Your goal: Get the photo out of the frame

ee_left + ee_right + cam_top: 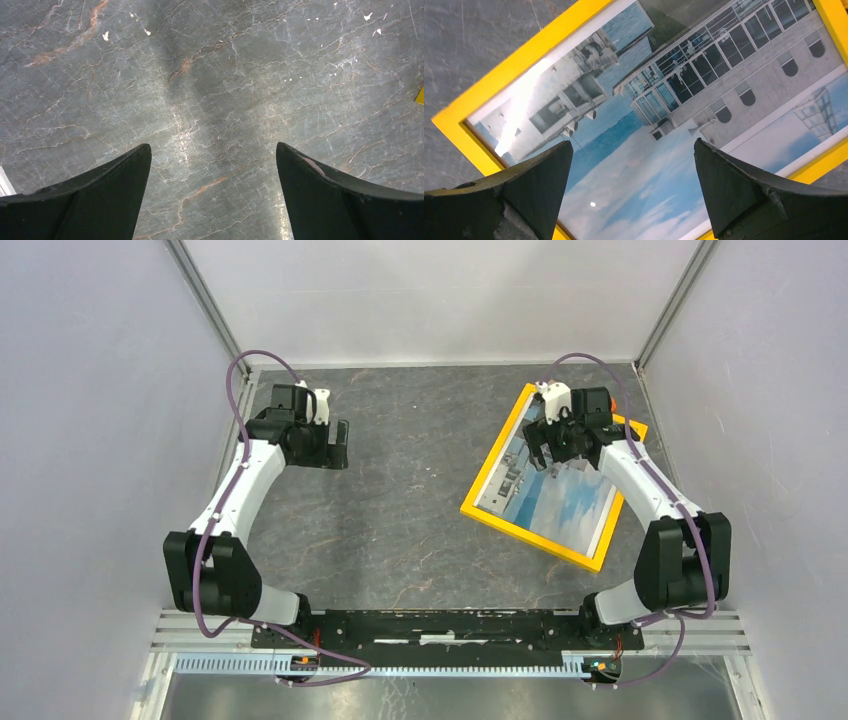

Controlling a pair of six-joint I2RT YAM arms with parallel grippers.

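The frame (492, 517) with a bright yellow border lies face up on the dark stone table at the right, turned at an angle. The photo (570, 502) of a white building, blue sky and clouds sits inside it. My right gripper (556, 448) hovers open over the frame's far half; in the right wrist view the frame (499, 75) and the photo (649, 165) fill the picture between my open fingers (734, 185). My left gripper (335, 445) is open and empty over bare table at the far left. A yellow corner of the frame (420, 96) shows at the left wrist view's right edge.
Grey walls enclose the table on three sides, with metal posts (212, 310) at the far corners. The frame's right corner lies near the right wall (700, 440). The arm bases and a metal rail (440, 625) line the near edge.
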